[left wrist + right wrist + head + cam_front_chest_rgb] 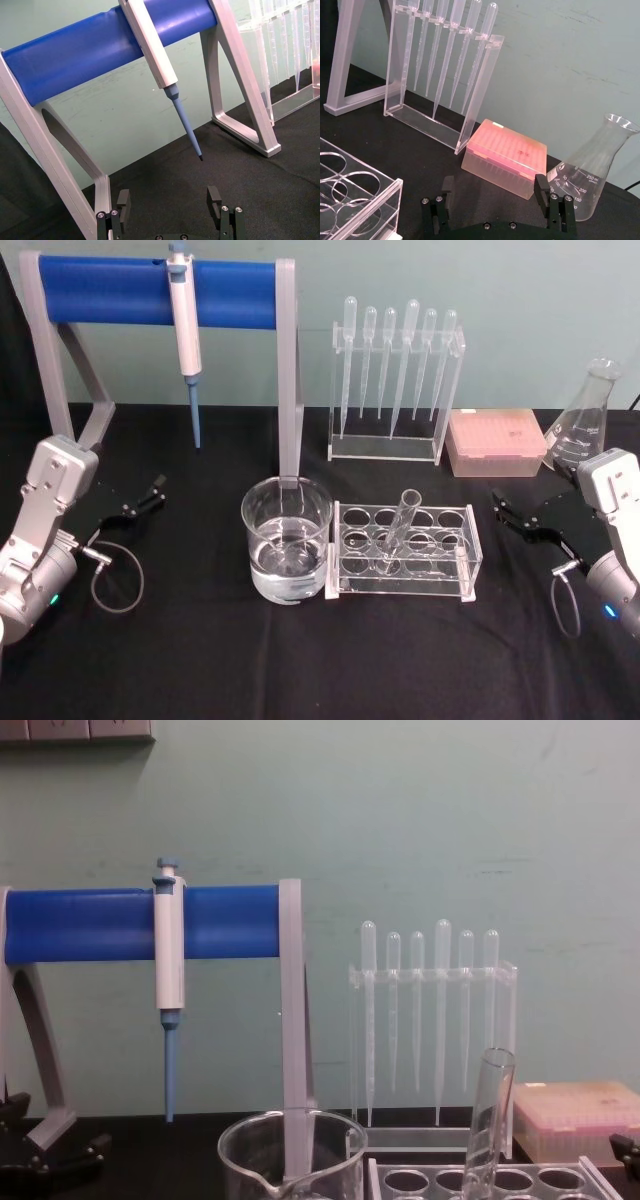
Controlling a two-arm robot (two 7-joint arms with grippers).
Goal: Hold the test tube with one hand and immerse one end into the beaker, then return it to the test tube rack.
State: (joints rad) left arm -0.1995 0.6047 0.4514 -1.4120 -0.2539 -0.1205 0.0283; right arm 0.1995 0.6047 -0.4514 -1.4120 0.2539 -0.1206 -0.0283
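The test tube (398,530) leans in a clear rack (470,555) at the table's middle, its open rim (497,1060) tilted to the right. The beaker (286,540), holding clear liquid, stands just left of the rack; its spout (268,1182) faces me. My left gripper (143,497) rests open at the far left, well away from both. My right gripper (513,515) rests open at the far right, a little right of the rack. In the wrist views the left fingers (123,200) and the right fingers (540,186) stand apart with nothing between them.
A blue-barred stand (150,290) carrying a hanging pipettor (185,330) rises at the back left. A clear holder of several plastic pipettes (395,370), a pink tip box (495,440) and an Erlenmeyer flask (585,420) line the back right. Black cloth covers the table.
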